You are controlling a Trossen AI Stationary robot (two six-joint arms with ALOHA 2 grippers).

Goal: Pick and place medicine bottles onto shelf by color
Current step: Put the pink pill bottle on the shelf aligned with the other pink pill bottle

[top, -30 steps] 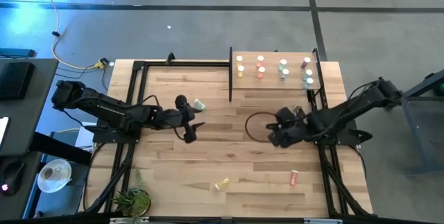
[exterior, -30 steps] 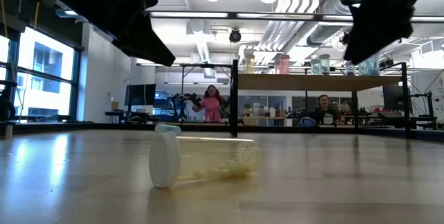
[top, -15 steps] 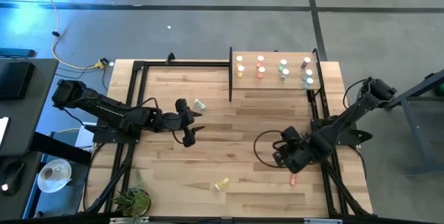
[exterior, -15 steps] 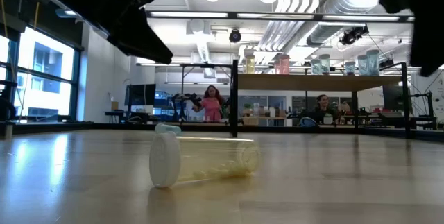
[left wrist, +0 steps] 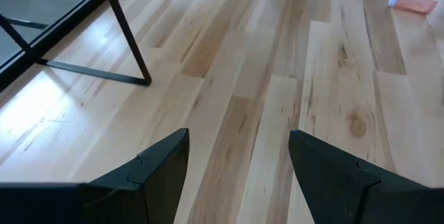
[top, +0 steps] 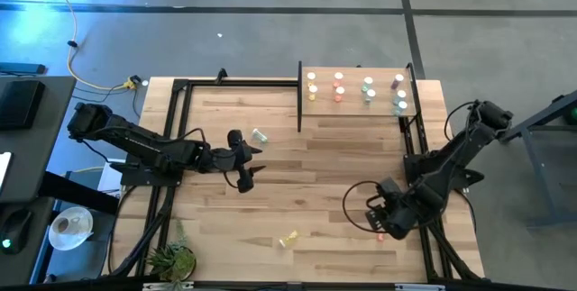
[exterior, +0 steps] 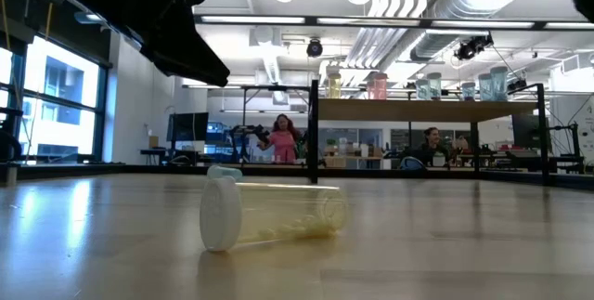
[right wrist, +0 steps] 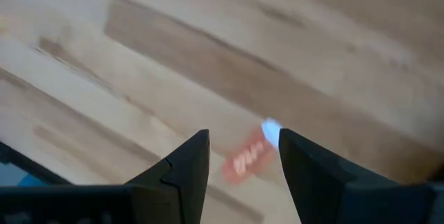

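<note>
A pink-red medicine bottle point(right wrist: 248, 157) with a white cap lies on its side on the table. My right gripper point(right wrist: 243, 141) hangs open just above it, fingers pointing down on either side, touching nothing. In the high view that gripper point(top: 377, 223) covers most of the bottle, near the table's right front. A yellow bottle point(top: 288, 239) lies on its side near the front edge. A pale bottle point(top: 260, 135) lies beside my left gripper point(top: 250, 171), which hovers open at mid-table. Several bottles stand upright in colour groups on the shelf point(top: 356, 102) at the far right.
The shelf's dark posts point(top: 299, 97) and the black frame rails point(top: 171, 129) along both table sides stand near the arms. A small plant point(top: 171, 259) sits at the near left corner. People sit in the room behind the table point(exterior: 432, 142).
My right gripper has swung from mid-table toward the near right corner, sinking a little and rolling its wrist, and now hangs over the pink-red bottle. Its fingers kept the same gap. No bottle has moved.
</note>
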